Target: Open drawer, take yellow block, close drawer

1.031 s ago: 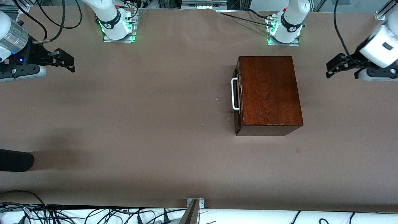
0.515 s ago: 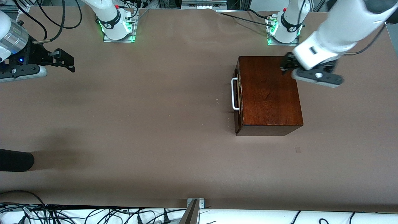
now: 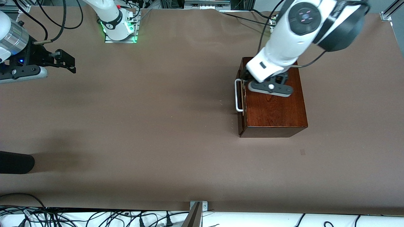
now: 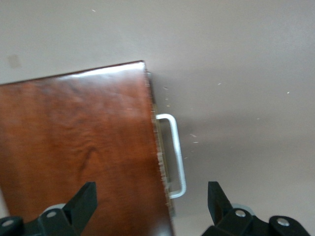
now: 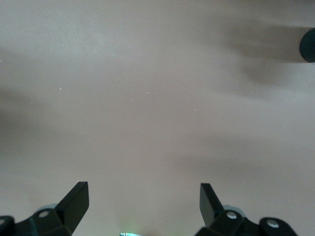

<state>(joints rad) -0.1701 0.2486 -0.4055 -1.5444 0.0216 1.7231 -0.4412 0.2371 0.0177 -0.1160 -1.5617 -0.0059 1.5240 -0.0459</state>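
The dark reddish-brown wooden box point(image 3: 274, 107) stands toward the left arm's end of the table. Its drawer point(image 3: 241, 104) is shut, and the white bar handle point(image 3: 237, 97) faces the right arm's end. The yellow block is hidden. My left gripper point(image 3: 245, 75) hangs open over the box top's edge above the handle. In the left wrist view the left gripper point(image 4: 152, 199) straddles the box point(image 4: 78, 137) edge and one end of the handle point(image 4: 177, 152), and holds nothing. My right gripper point(image 3: 68, 63) waits open and empty over bare table at its own end, as the right wrist view point(image 5: 142, 196) shows.
A dark rounded object point(image 3: 15, 162) pokes in at the right arm's end of the table, also seen in the right wrist view point(image 5: 308, 45). A metal bracket point(image 3: 198, 206) sits at the table's near edge. Cables lie along the table's edges.
My left arm has swung in from its end of the table over the box top, toward the handle. The right arm and the box have not moved.
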